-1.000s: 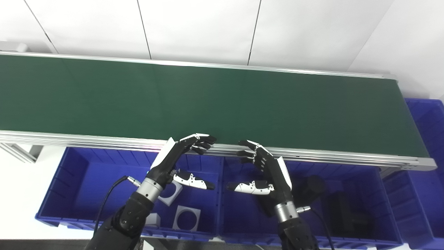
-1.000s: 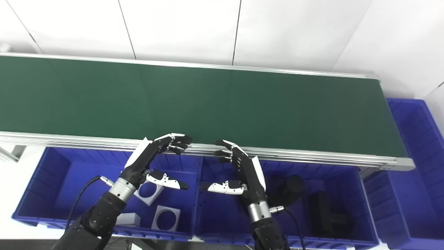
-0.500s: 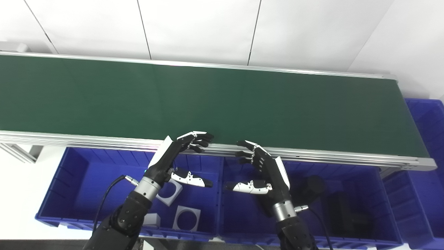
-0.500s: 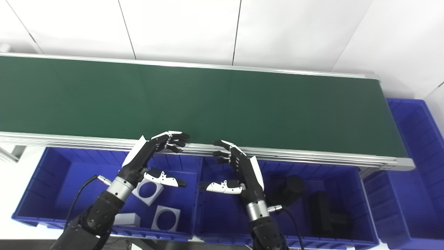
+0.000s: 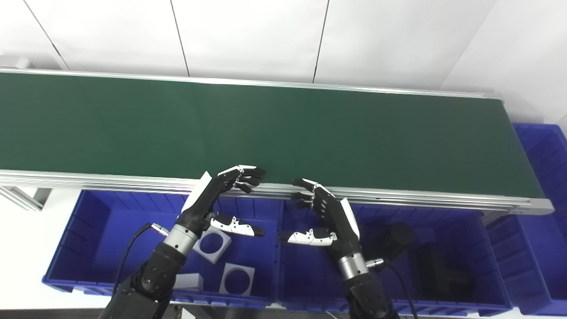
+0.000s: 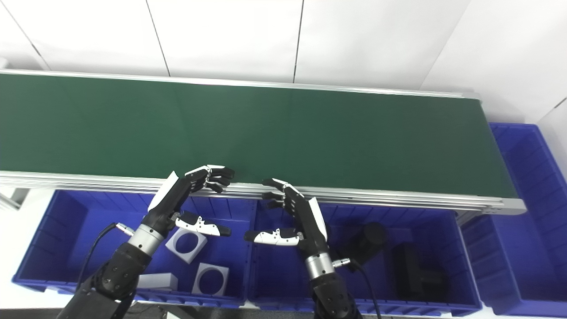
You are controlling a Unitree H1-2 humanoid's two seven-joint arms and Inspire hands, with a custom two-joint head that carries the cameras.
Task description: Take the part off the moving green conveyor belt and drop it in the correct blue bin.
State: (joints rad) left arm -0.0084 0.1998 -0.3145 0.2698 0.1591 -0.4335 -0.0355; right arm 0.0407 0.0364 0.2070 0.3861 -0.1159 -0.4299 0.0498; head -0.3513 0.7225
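The long dark-green conveyor belt point(image 5: 274, 128) runs left to right and carries no part in either view, so the part's heading and long axis cannot be told. This looks like the waiting step. The left hand point(image 5: 217, 195) hangs spread and holding nothing over the left blue plastic bin point(image 5: 88, 221), where white square parts with round holes point(image 5: 215, 239) lie. The right hand point(image 5: 325, 212), likewise spread and holding nothing, hangs over the middle blue bin point(image 5: 487, 274) with black parts point(image 5: 438, 270). Next comes a timed reach onto the belt.
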